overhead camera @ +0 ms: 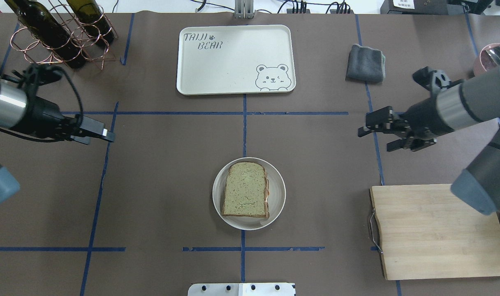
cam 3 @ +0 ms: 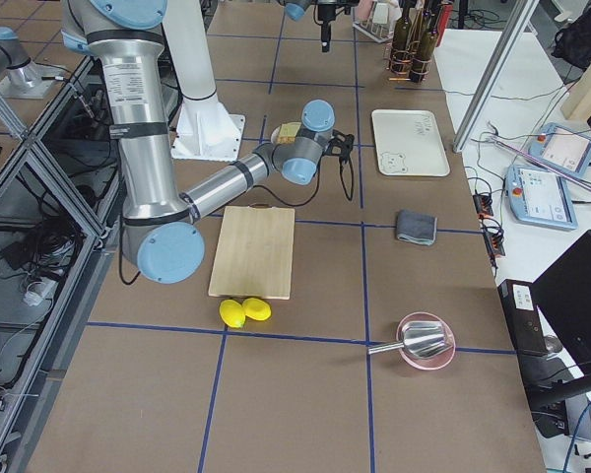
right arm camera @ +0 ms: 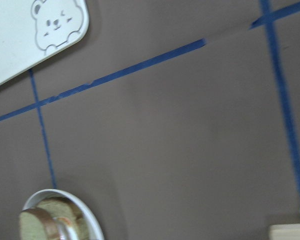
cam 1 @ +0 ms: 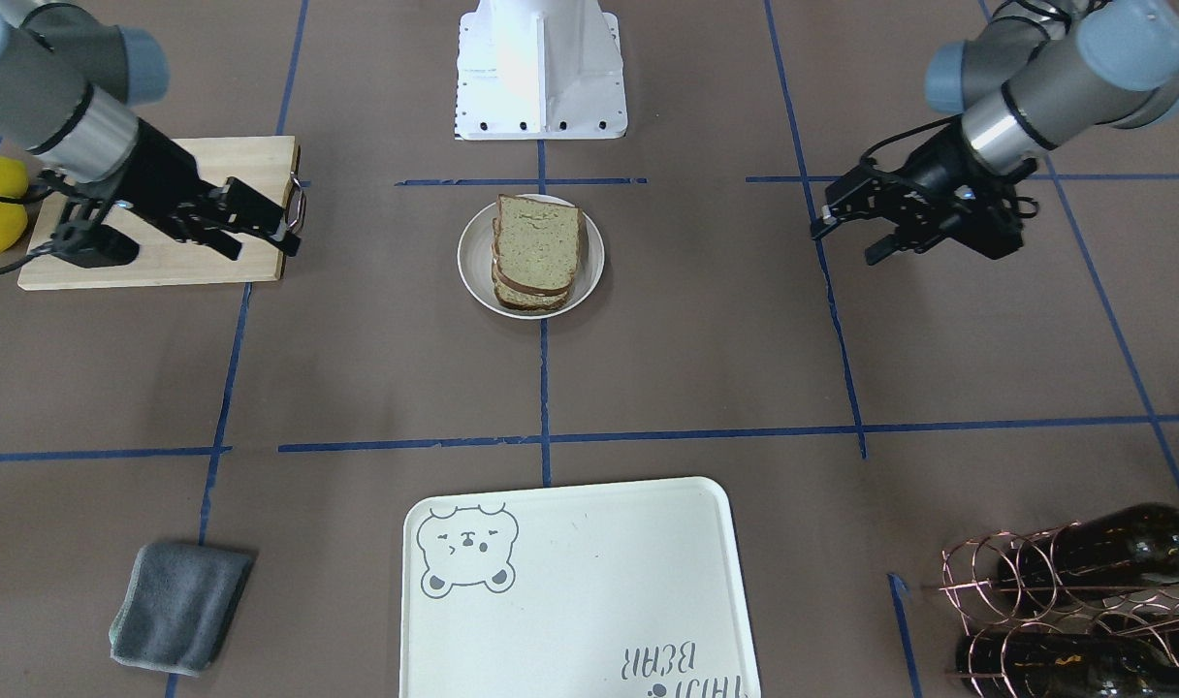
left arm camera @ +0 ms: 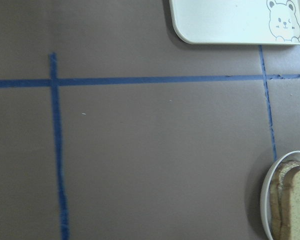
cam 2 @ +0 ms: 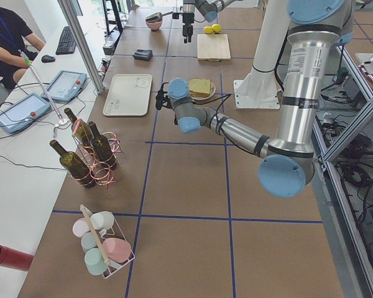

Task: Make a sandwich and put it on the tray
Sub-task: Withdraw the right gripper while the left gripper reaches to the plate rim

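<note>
Hovering above the counter (overhead camera: 159,172) on either side of the middle, both sets of jaws are clear of everything. Left jaws: fingers apart in the front-facing view, gripping nothing, pointing inward toward the centre. Right jaws: also apart, gripping nothing, pointing inward from the opposite side.

Between the two sets of jaws, a little nearer the robot base than either, the sandwich (overhead camera: 246,190) lies flat on a small round white plate (overhead camera: 279,181). It is two brown-crusted greenish-tan bread slices stacked, with a thin white layer showing between them at the edge. Not touched by any jaws. The left wrist camera catches the plate and bread edge at its lower right corner, and the right wrist camera catches them at its lower left.

Past the sandwich, away from the robot and further out than both jaws, the tray (overhead camera: 233,61) sits flat, cream-white with a bear face and grey lettering, well apart from the plate.

Just robot-side of the right jaws is a wooden cutting board (overhead camera: 435,230), with two lemons (cam 3: 244,311) beside its outer edge. Beyond the right jaws, next to the tray, is a folded grey cloth (overhead camera: 366,63). Beyond the left jaws, at the far corner, dark wine bottles lie in a copper wire rack (overhead camera: 52,41).
</note>
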`<state>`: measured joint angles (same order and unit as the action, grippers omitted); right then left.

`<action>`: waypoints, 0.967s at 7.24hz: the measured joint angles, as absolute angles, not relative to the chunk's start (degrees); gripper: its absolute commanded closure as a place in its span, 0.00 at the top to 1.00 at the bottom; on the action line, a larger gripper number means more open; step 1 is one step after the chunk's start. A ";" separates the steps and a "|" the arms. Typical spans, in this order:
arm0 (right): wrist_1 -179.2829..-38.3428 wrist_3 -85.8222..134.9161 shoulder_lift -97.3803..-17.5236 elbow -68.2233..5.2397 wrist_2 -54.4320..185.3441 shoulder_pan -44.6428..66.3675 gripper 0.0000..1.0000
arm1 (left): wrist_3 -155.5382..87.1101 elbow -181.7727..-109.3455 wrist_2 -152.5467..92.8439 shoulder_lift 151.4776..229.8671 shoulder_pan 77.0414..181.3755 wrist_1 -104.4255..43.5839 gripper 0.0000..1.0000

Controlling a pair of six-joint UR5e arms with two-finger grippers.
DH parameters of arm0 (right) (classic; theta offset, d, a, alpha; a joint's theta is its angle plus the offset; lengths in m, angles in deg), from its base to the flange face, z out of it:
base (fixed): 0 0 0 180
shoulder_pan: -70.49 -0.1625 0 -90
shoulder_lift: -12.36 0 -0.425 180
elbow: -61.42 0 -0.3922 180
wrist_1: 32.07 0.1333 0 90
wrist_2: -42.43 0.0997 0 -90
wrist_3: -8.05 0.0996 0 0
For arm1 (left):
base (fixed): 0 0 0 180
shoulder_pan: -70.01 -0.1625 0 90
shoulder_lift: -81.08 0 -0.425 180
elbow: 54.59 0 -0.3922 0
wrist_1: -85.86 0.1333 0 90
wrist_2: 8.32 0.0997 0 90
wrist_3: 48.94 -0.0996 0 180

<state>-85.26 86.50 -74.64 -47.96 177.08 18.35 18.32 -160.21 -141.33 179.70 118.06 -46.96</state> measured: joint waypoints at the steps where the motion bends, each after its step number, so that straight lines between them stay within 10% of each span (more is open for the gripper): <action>1: -85.20 79.09 -79.22 -48.15 177.96 15.39 1.00 | 22.50 -160.30 -137.74 182.20 112.89 -45.79 0.86; 7: -85.15 68.19 -85.62 -47.80 178.04 10.98 1.00 | 27.44 -156.78 -120.95 198.52 94.61 -22.48 0.65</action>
<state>-85.15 68.19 -85.62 -47.80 178.04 10.98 27.44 -156.78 -120.95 198.52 94.61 -22.48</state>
